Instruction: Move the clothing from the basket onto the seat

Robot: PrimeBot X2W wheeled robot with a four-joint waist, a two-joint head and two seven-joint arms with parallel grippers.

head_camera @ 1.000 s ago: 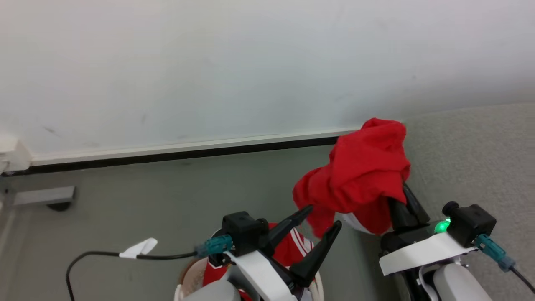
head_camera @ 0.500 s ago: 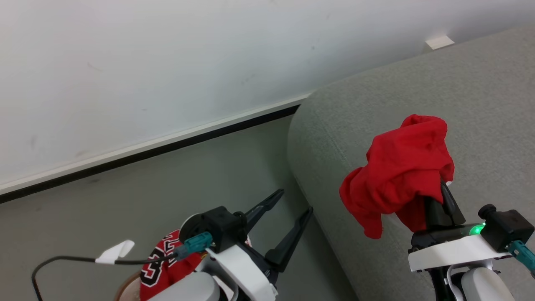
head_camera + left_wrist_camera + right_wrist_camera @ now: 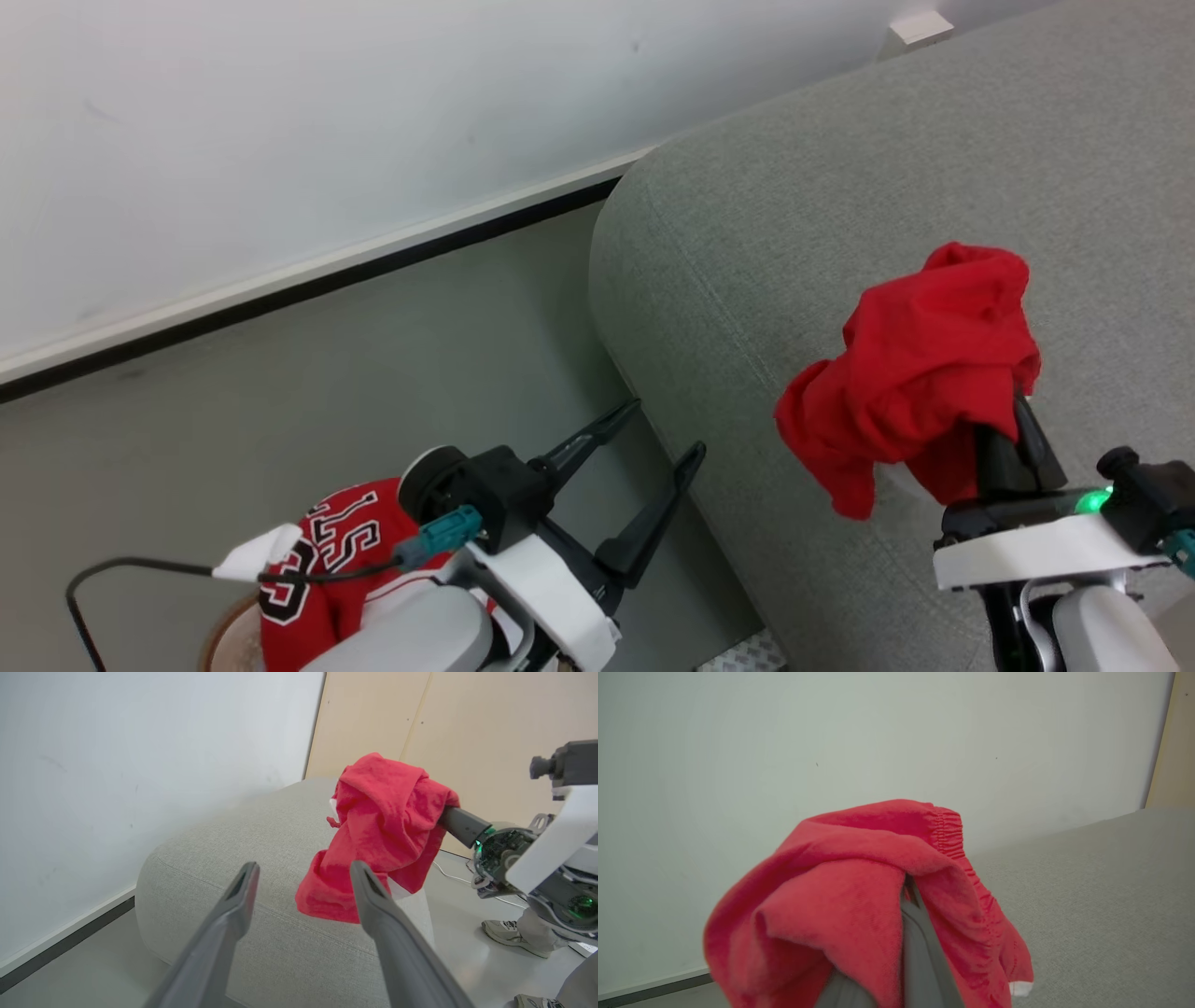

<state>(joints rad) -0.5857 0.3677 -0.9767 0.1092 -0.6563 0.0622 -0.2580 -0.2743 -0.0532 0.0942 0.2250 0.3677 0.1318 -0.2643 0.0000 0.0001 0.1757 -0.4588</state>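
Right gripper point(image 3: 1016, 439) clamped on red garment point(image 3: 924, 364), draped off fingertips toward 10 o'clock, hanging above seat point(image 3: 794, 215). Left gripper point(image 3: 667, 429) spread wide, empty, at 8 o'clock. Numbered jersey point(image 3: 341, 546) lies in basket point(image 3: 215, 637).

Head view: high, tilted forward and down; floor point(image 3: 373, 355) at 9 o'clock, seat point(image 3: 840, 187) from 12 to 4 o'clock, middling distance.
Left wrist view: low, looking along the left gripper point(image 3: 303, 870) across the seat's rounded end; wall point(image 3: 140, 765) at 10 o'clock.
Right wrist view: close behind the clothing point(image 3: 840, 905), facing the wall; seat at 3 o'clock.
Shared: seat, clothing and wall appear in all three.
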